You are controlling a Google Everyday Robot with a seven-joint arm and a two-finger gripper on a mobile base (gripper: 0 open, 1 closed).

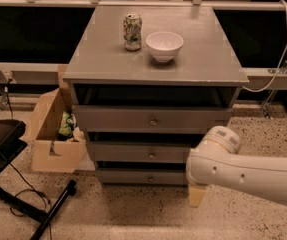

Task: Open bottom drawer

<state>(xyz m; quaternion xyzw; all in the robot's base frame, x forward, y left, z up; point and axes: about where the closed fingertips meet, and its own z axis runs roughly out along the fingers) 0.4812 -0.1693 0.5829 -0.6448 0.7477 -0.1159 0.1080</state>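
The grey cabinet (155, 59) has three drawers stacked in its front. The bottom drawer (133, 176) is the lowest one, with a small round knob (150, 179) at its centre; its front sits close under the middle drawer (133, 153). My white arm (248, 171) reaches in from the right, low in front of the cabinet's right side. My gripper (197, 195) hangs below the arm's end near the floor, to the right of the bottom drawer's knob and apart from it. The arm hides the bottom drawer's right end.
A green can (132, 32) and a white bowl (164, 45) stand on the cabinet top. An open cardboard box (53, 134) with items sits on the floor at the left. A black stand with a cable (43, 209) lies at the front left. A white cable (278, 59) hangs at the right.
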